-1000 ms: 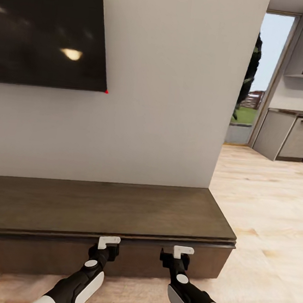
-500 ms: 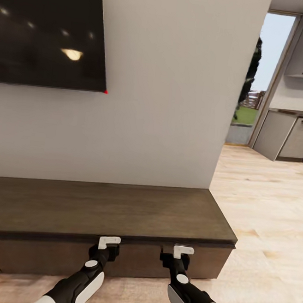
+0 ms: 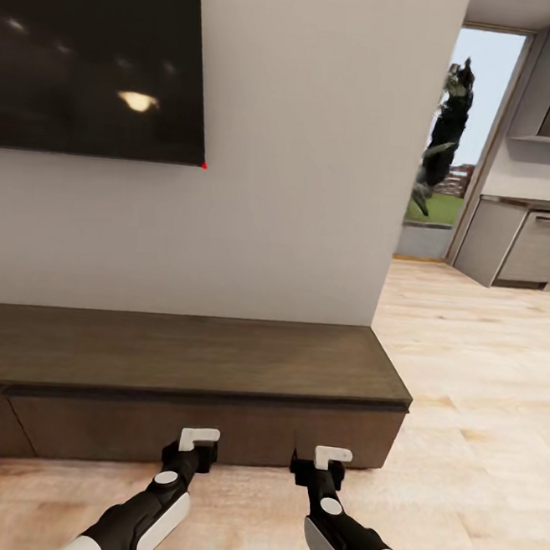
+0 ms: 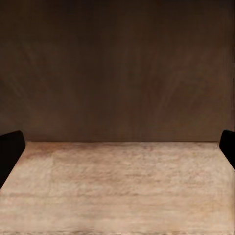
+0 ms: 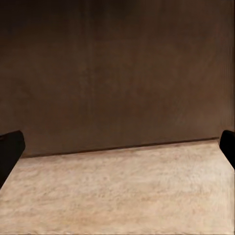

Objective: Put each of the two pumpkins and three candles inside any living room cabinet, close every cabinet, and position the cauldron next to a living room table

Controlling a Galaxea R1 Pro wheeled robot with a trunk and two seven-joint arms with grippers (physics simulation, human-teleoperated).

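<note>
**Both arms forward and low, jaws spread**

Left arm and right arm reach forward from the lower edge of the head view, roughly parallel and well apart. Forearm shells white, wrists black.

Left gripper — white bracket on top, held level. In its wrist view, the dark fingertips sit at opposite edges, jaws wide, nothing between them.

Right gripper — same pose. Its fingertips likewise stand far apart, nothing held.
</note>
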